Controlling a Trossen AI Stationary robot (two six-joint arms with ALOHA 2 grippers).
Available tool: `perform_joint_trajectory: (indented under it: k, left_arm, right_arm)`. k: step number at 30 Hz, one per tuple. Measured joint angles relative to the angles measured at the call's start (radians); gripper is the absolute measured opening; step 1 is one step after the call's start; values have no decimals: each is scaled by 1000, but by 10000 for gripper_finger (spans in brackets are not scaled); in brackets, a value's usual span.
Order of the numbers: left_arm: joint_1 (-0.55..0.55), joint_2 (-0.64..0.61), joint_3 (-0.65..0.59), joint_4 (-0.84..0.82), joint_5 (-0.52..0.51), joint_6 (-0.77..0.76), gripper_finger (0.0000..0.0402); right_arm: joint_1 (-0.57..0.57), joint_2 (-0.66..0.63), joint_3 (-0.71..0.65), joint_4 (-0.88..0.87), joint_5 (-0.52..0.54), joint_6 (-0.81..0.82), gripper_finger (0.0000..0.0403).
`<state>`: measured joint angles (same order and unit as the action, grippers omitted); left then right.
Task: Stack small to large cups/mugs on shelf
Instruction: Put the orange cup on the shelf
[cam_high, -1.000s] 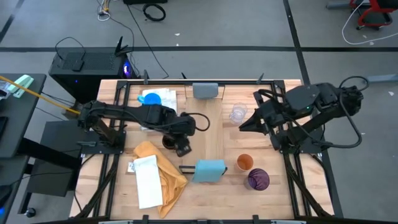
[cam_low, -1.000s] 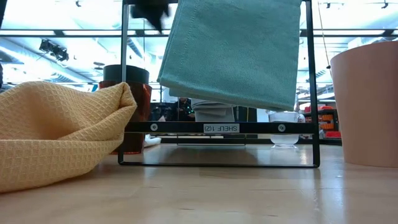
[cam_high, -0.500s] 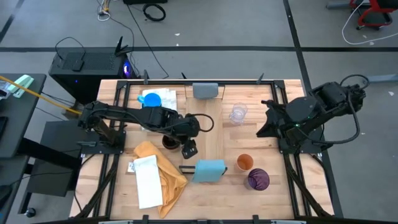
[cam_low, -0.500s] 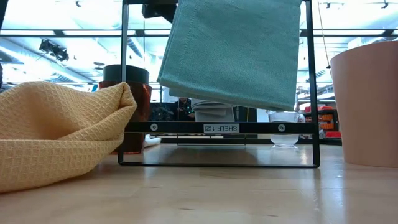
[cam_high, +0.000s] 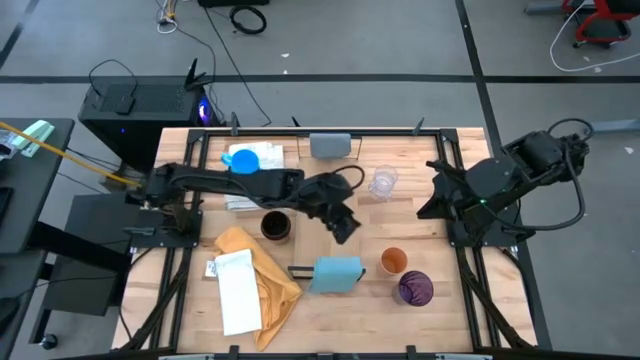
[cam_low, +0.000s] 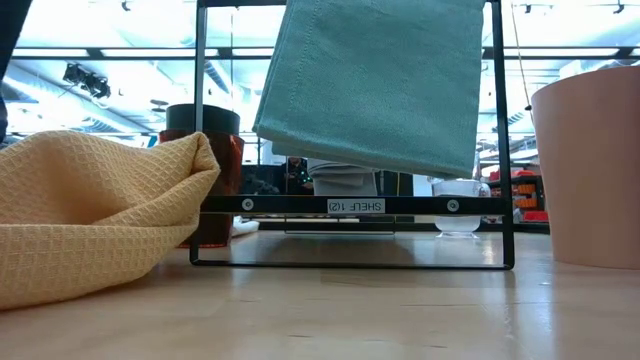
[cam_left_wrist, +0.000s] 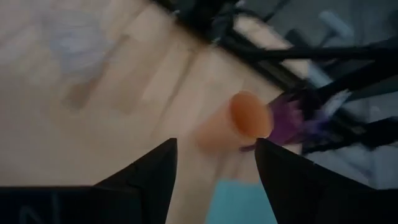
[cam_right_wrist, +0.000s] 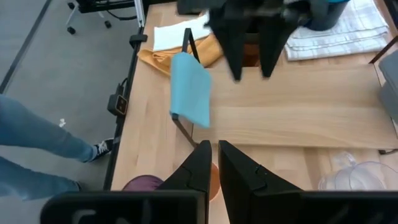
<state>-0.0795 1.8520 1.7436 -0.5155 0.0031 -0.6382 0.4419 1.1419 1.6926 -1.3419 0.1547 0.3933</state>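
My left gripper (cam_high: 345, 225) (cam_left_wrist: 216, 142) is open and empty over the pale plank shelf (cam_high: 338, 165), between the grey block (cam_high: 330, 146) and the light blue block (cam_high: 335, 273). The orange cup (cam_high: 393, 261) (cam_left_wrist: 245, 118) and the purple cup (cam_high: 414, 288) stand on the table ahead of it. A black cup sits in the amber cup (cam_high: 275, 225) (cam_low: 205, 170) to the left of the shelf. The clear glass (cam_high: 382, 182) stands to the right of the shelf. The bright blue mug (cam_high: 243, 160) stands on a white cloth. My right gripper (cam_high: 422, 208) (cam_right_wrist: 214, 146) is shut and empty at the right.
A yellow cloth (cam_high: 255, 275) and a white sheet (cam_high: 237, 290) lie at the near left. Black frame rails run along both table sides. A person's legs (cam_right_wrist: 37, 149) show beside the table in the right wrist view.
My left gripper has moved from beside the black-and-amber cup toward the table's right edge, across the shelf, toward the orange cup. The cup stays where it was. My right gripper has drawn back toward the table's right edge, away from the clear glass.
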Motion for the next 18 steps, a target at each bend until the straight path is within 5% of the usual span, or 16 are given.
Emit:
perform_joint_trajectory:
  k: [10, 18]
  left_arm:
    - [-3, 123, 13, 210, 115, -86, 215]
    - [-3, 308, 333, 75, 119, -67, 200]
  right_arm:
    - [-1, -24, 0, -3, 30, 0, 36]
    - [-1, -23, 0, 4, 32, -3, 36]
